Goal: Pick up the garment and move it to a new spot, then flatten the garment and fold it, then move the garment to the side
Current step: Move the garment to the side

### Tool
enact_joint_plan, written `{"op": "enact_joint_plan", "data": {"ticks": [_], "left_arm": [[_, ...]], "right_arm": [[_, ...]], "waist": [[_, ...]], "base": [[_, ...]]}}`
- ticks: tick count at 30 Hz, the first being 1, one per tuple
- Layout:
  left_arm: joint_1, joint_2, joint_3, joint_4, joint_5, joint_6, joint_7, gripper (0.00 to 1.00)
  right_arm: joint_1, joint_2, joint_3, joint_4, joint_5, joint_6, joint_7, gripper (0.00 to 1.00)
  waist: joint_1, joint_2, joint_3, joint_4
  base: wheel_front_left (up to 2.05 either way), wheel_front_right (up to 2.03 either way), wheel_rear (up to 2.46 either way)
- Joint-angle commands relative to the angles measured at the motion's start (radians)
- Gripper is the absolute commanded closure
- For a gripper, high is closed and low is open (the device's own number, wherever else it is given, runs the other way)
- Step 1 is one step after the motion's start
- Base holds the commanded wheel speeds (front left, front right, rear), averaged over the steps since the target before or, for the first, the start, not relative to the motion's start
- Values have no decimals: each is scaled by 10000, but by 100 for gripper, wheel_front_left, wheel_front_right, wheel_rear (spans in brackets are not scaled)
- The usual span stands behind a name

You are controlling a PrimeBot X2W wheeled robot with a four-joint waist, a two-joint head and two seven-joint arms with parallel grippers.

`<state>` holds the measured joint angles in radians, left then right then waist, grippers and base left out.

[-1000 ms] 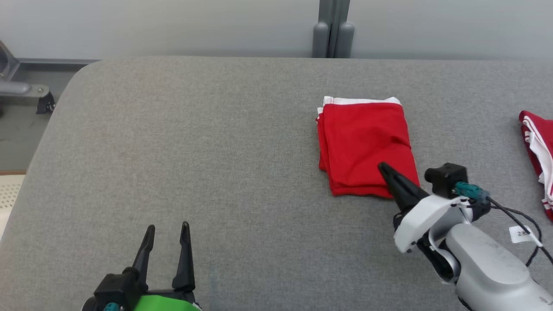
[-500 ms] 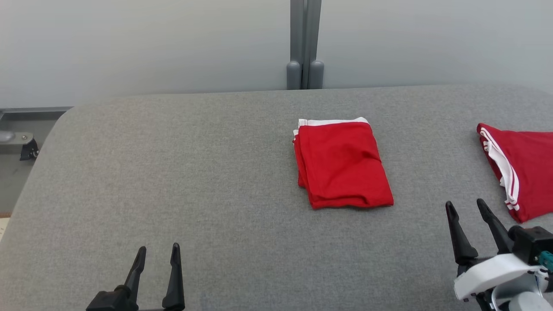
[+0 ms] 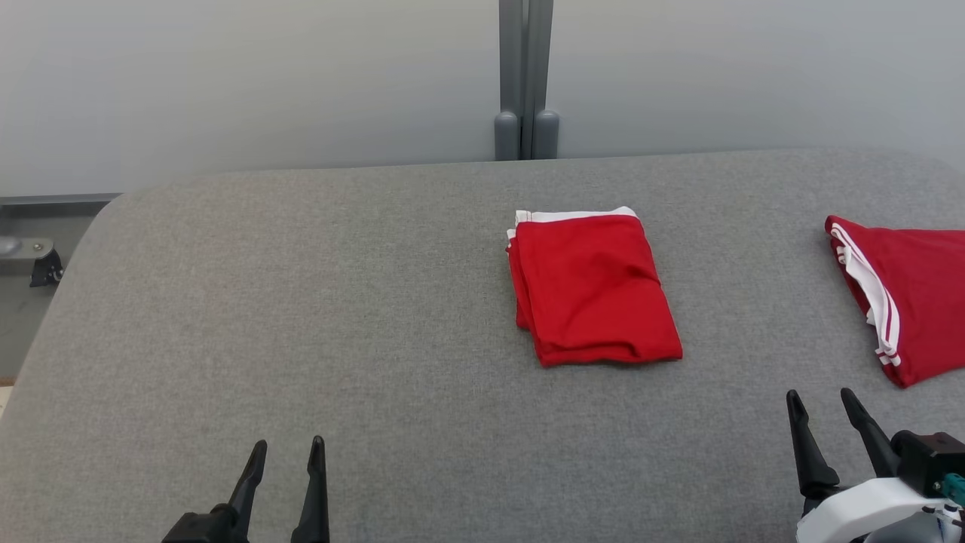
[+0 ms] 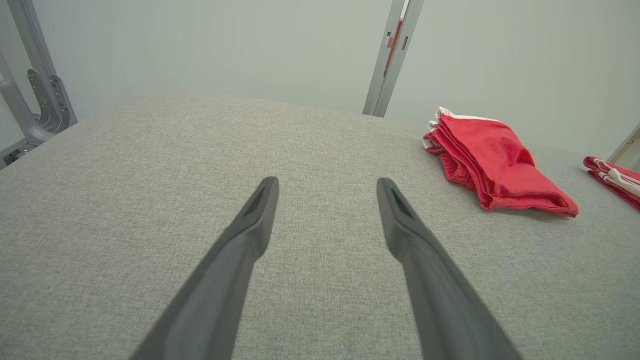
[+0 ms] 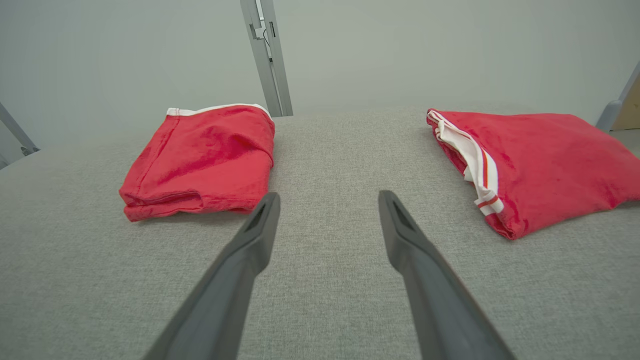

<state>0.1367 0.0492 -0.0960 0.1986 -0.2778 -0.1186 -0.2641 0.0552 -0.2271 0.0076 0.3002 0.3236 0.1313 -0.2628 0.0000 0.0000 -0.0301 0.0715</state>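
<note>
The garment [image 3: 592,290] is red with a white band at its far edge, folded into a neat rectangle on the grey table [image 3: 339,302], right of the middle. The left wrist view has the garment [image 4: 492,162] off to the right; the right wrist view has the garment [image 5: 200,155] to the left. My left gripper [image 3: 288,451] stands open at the near left, empty, far from the cloth. My right gripper [image 3: 820,400] stands open at the near right, empty, a short way nearer than the garment and to its right.
A second red garment [image 3: 905,290] with white stripes lies at the table's right edge, also seen as a folded garment [image 5: 530,165] right of my right fingers. A grey post [image 3: 525,75] rises behind the table against a pale wall. The table's left edge curves away at the far left.
My right gripper has let go of the folded garment's near corner, opened, and drawn back to the near right. The head camera tilted up, so the whole picture shifted.
</note>
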Motion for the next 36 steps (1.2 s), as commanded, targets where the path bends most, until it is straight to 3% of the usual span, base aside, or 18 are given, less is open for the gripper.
{"op": "enact_joint_plan", "data": {"ticks": [1, 8, 13, 18, 20, 25, 33, 34, 36], "left_arm": [[-42, 28, 0, 15, 122, -31, 2, 0], [-117, 28, -159, 57, 39, -52, 2, 0], [-460, 28, -358, -12, -68, -51, 2, 0], [-1002, 27, -829, 74, -163, -62, 2, 0], [-1244, 31, -998, 123, -215, -68, 2, 0], [-1691, 30, -1319, 159, -481, -43, 2, 0], [-1885, 28, -1605, 113, -704, 145, 2, 0], [-1885, 28, -1586, 108, -701, 184, 2, 0], [-1893, 27, -1544, 87, -702, 230, 2, 0]], "right_arm": [[-106, 15, 0, 54, 83, -12, -21, 0], [-656, -35, 577, 595, 1354, -12, 181, 0], [-2084, -372, 870, 505, 3267, -10, 2217, 0], [-4037, -645, 946, 739, 3907, -9, 4375, 0], [-4824, -763, 854, 1153, 3601, -10, 4892, 0], [-6280, -333, 361, 2704, 3046, -6, 5649, 0], [-7015, 272, 10, 4443, 2953, -7, 6027, 0], [-7020, 319, -18, 4533, 2991, -7, 5985, 100], [-7067, 480, -31, 4547, 3276, -7, 5902, 100]], "waist": [[0, 0, 40, 22], [0, 0, 301, 157], [0, 0, 1079, 284], [0, 0, 2180, 533], [0, 0, 2548, 701], [0, 0, 3146, 1192], [0, 0, 3307, 1564], [0, 0, 3298, 1538], [0, 0, 3283, 1388]], "base": [[0, 0, 0], [0, 0, 0], [0, 0, 0], [0, 0, 0], [0, 0, 0], [0, 0, 0], [0, 0, 0], [0, 0, 0], [0, 0, 0]]}}
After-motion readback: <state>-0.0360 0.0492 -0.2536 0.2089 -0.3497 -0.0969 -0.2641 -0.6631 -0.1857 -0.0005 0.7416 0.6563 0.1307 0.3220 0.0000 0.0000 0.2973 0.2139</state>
